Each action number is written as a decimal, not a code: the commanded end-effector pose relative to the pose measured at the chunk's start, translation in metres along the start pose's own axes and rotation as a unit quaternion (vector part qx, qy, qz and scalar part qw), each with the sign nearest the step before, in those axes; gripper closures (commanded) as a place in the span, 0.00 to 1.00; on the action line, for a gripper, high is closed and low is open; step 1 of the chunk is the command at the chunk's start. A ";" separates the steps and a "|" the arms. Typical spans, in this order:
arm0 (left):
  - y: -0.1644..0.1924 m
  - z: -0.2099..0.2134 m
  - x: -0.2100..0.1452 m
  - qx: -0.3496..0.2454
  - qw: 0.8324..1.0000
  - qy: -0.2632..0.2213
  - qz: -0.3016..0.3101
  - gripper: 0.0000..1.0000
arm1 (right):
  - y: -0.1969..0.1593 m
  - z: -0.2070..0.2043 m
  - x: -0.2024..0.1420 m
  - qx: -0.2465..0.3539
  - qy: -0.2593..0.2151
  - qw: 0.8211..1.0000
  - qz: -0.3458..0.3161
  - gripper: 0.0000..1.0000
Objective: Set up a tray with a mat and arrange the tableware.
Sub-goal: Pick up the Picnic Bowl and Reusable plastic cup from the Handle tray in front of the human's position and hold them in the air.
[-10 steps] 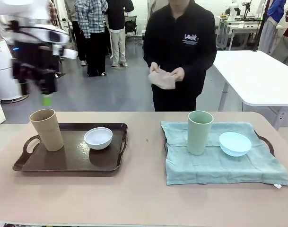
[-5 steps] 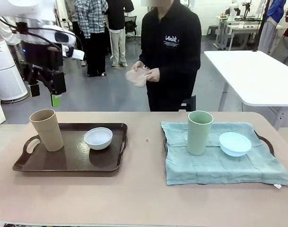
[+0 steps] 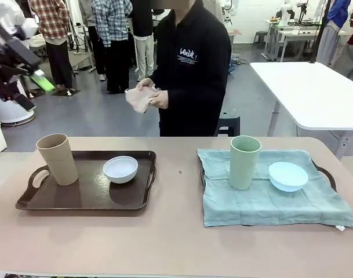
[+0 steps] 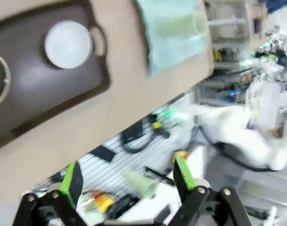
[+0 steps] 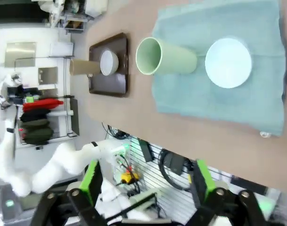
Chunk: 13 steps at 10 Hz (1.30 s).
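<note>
While both arms hang well above the surface, the left fingers and right fingers stand spread wide, grasping nothing. The tan tumbler and white bowl sit on the bare brown tray. The pale green tumbler and light blue bowl rest on the blue-green mat draped over the second tray. Behind them, a person holds a tan cloth.

Big open rm w/ smooth grey floor, evenly lit. In fg a tan table; white table at right just past it, more white tables far back right w/ gear on top, black chair just beyond the tan one's far edge. Back left: few ppl standing, white drum-shaped unit on the floor by the left edge.
</note>
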<state>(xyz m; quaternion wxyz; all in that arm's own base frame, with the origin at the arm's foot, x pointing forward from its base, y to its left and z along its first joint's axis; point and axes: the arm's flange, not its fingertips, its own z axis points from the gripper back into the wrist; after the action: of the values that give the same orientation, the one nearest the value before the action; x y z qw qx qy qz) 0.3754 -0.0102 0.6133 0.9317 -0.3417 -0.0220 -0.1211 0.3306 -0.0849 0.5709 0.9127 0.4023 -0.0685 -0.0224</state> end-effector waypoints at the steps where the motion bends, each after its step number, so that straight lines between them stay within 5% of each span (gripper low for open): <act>1: -0.020 -0.009 0.016 0.079 0.996 0.024 -0.028 0.00 | 0.011 -0.003 -0.007 -0.021 0.003 0.999 0.028 0.00; 2: -0.020 -0.009 0.016 0.079 0.996 0.024 -0.028 0.00 | 0.011 -0.003 -0.007 -0.021 0.003 0.999 0.028 0.00; 3: 0.007 0.002 -0.005 -0.005 1.000 -0.003 0.002 0.00 | -0.003 -0.001 0.001 -0.004 0.000 1.000 -0.002 0.00; 4: 0.032 0.019 -0.005 -0.165 0.984 -0.060 -0.036 0.00 | -0.011 -0.001 0.008 0.108 0.023 0.993 -0.047 0.00; 6: 0.107 0.025 -0.020 -0.316 0.943 -0.100 -0.006 0.00 | -0.041 0.013 0.006 0.214 0.027 0.974 -0.074 0.00; 7: 0.134 0.021 -0.026 -0.343 0.932 -0.116 0.026 0.00 | -0.059 0.021 0.006 0.248 0.004 0.965 -0.086 0.00; 8: 0.146 0.012 -0.019 -0.325 0.935 -0.099 0.100 0.00 | -0.073 0.018 0.005 0.176 -0.045 0.978 -0.100 0.00; 9: 0.143 0.004 -0.012 -0.211 0.949 -0.016 0.233 0.00 | -0.072 0.009 0.000 0.058 -0.080 0.991 -0.092 0.00; 10: 0.145 0.025 -0.038 -0.311 0.942 -0.118 0.045 0.00 | -0.066 0.020 0.000 0.211 -0.005 0.973 -0.093 0.00; 11: 0.145 0.025 -0.038 -0.311 0.942 -0.118 0.045 0.00 | -0.066 0.020 0.000 0.211 -0.005 0.973 -0.093 0.00; 13: 0.164 0.008 -0.031 -0.255 0.943 -0.110 0.181 0.00 | -0.081 0.018 -0.002 0.119 -0.081 0.984 -0.110 0.00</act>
<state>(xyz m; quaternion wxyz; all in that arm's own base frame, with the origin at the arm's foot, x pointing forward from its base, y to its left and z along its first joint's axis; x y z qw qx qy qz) 0.3871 0.1245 0.5158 0.7981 -0.6002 -0.0417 0.0313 0.3299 -0.1555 0.5292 0.8265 0.5456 -0.0715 -0.1187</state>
